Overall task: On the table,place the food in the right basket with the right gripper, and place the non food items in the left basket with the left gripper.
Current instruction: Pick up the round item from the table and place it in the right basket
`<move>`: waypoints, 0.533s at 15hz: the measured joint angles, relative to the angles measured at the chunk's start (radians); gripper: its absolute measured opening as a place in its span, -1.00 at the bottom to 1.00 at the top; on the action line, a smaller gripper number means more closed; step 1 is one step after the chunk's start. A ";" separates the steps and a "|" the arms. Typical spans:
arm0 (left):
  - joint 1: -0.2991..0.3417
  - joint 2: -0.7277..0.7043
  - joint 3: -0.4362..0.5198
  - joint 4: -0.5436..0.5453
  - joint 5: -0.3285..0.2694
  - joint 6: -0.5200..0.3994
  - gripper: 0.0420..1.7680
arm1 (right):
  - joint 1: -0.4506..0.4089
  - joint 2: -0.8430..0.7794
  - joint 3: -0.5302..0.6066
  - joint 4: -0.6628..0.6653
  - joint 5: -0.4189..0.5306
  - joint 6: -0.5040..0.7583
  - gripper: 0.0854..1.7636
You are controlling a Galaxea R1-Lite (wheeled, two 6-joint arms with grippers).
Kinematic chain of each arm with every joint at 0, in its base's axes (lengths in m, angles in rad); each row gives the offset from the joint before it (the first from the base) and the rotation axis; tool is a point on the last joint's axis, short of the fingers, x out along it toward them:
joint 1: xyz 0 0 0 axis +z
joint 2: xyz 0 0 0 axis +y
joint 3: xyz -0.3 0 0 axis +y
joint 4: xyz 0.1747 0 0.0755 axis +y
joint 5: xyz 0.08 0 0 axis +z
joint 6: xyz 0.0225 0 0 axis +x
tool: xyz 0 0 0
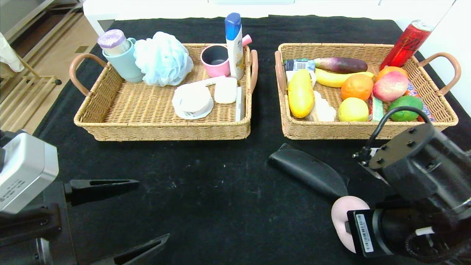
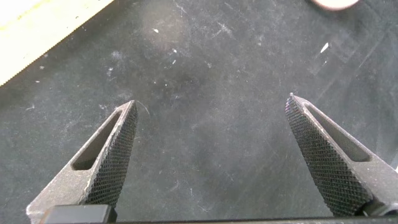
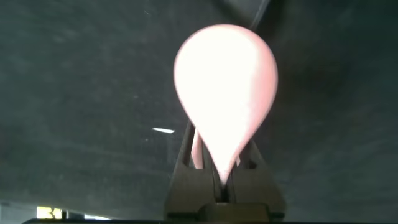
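A pale pink round bun (image 1: 344, 210) lies low at the table's (image 1: 206, 184) front right, with my right gripper (image 1: 347, 225) shut on its near edge. In the right wrist view the bun (image 3: 225, 81) is pinched to a teardrop between the fingers of that gripper (image 3: 224, 171). The black half-moon pouch (image 1: 309, 171) lies on the cloth just behind the bun. My left gripper (image 1: 151, 209) hovers open at the front left, over bare cloth (image 2: 211, 106). The left basket (image 1: 162, 129) holds the white ridged tub (image 1: 193, 99). In the right basket (image 1: 331, 133) lie a yellow loaf (image 1: 300, 94) and a lemon-like ball (image 1: 352, 109).
The left basket also holds a blue mug (image 1: 123, 62), a bath pouf (image 1: 162, 59), a pink cup (image 1: 215, 59) and a shampoo bottle (image 1: 234, 44). The right basket also carries several fruits and a red can (image 1: 404, 44). A table edge and floor lie far left.
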 joint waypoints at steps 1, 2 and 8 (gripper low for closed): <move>0.000 0.003 0.000 0.000 0.000 0.000 0.94 | -0.009 -0.024 -0.015 0.003 -0.001 -0.034 -0.92; 0.000 0.004 0.001 0.000 0.000 0.000 0.94 | -0.027 -0.045 -0.034 0.004 -0.001 -0.069 -0.92; -0.003 0.002 0.001 -0.002 0.000 0.000 0.94 | -0.210 -0.073 -0.186 -0.009 -0.002 -0.281 -0.92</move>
